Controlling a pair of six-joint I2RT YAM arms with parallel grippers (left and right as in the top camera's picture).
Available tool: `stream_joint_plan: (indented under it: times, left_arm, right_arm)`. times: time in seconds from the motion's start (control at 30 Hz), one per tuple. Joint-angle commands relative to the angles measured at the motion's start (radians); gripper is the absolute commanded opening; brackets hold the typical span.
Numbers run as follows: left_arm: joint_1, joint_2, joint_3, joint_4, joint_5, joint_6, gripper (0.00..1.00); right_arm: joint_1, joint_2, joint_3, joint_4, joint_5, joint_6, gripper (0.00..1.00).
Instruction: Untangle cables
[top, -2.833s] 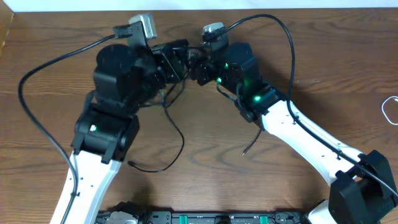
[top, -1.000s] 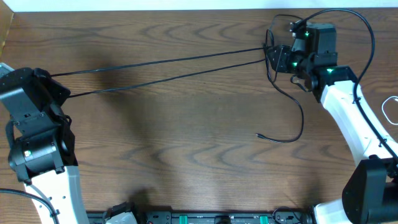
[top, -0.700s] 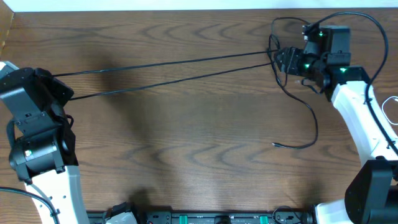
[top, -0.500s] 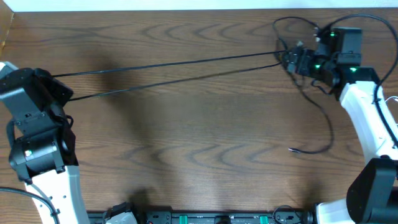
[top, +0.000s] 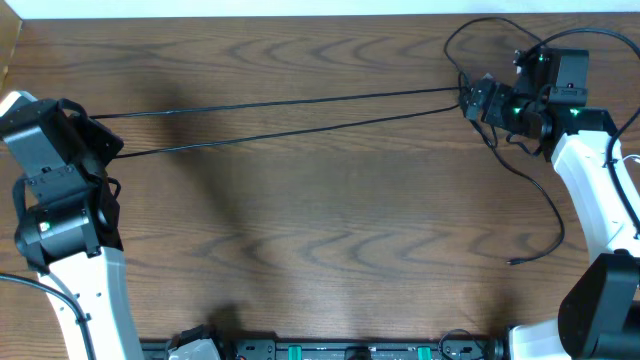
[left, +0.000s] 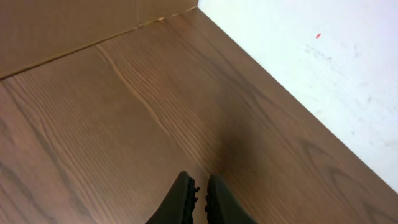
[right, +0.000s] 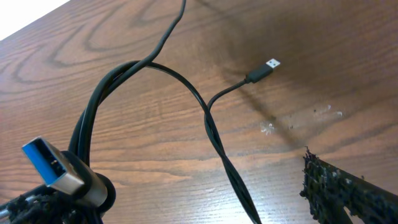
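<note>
Two strands of black cable (top: 290, 115) run taut across the table from my left gripper (top: 103, 148) to my right gripper (top: 476, 97). My left gripper (left: 200, 185) is shut; the held strands are hidden in its wrist view. My right gripper (right: 186, 196) is open, with wide-apart fingers. A bundle of black cable loops and a blue USB plug (right: 53, 165) hang at its left finger, and a twisted pair of strands (right: 227, 171) passes between the fingers. A loose tail (top: 545, 195) trails down to a plug end (top: 512, 262), which also shows in the right wrist view (right: 272, 64).
A white cable (top: 628, 158) peeks out at the far right edge beside the right arm. The white wall (left: 323, 68) borders the table's far edge, close to the left gripper. A thicker black robot cable (top: 480, 25) loops above the right wrist.
The right gripper moved right with its cable bundle, lengthening the taut strands. The loose tail and its plug end swung right and down. The left arm shifted left and down.
</note>
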Motion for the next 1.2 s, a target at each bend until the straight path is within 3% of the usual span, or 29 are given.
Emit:
stream_joint_plan:
  times: [0.0,0.1,0.17,0.37,0.53,0.73,1.0,1.17]
  left_arm:
    - [0.096,-0.001,0.027,0.038,-0.229,-0.032,0.08]
    - [0.096,0.009,0.027,0.032,-0.141,-0.032,0.08]
    - [0.095,0.034,0.027,0.031,-0.012,-0.032,0.08]
    - [0.095,0.077,0.027,0.027,0.043,-0.034,0.08]
    - [0.087,0.08,0.027,0.035,0.079,-0.04,0.08]
    - [0.039,0.08,0.027,0.032,0.078,-0.04,0.08]
    - [0.01,0.08,0.027,0.043,0.078,-0.04,0.08]
    - [-0.003,0.08,0.027,0.038,0.082,-0.039,0.08]
  right_arm:
    - [-0.152,0.035,-0.005,0.003,0.458,0.103,0.99]
    - [-0.152,0.035,-0.005,0.018,0.336,0.069,0.99]
    - [-0.152,0.035,-0.005,0.083,-0.071,-0.09,0.99]
    - [-0.151,0.035,-0.005,0.168,-0.603,-0.211,0.99]
    - [-0.127,0.035,-0.005,0.172,-0.83,-0.271,0.99]
    - [-0.101,0.035,-0.005,0.161,-0.803,-0.267,0.99]
    - [0.021,0.035,-0.006,-0.005,-0.48,-0.349,0.99]
    - [0.161,0.036,-0.029,-0.013,-0.311,-0.38,0.99]
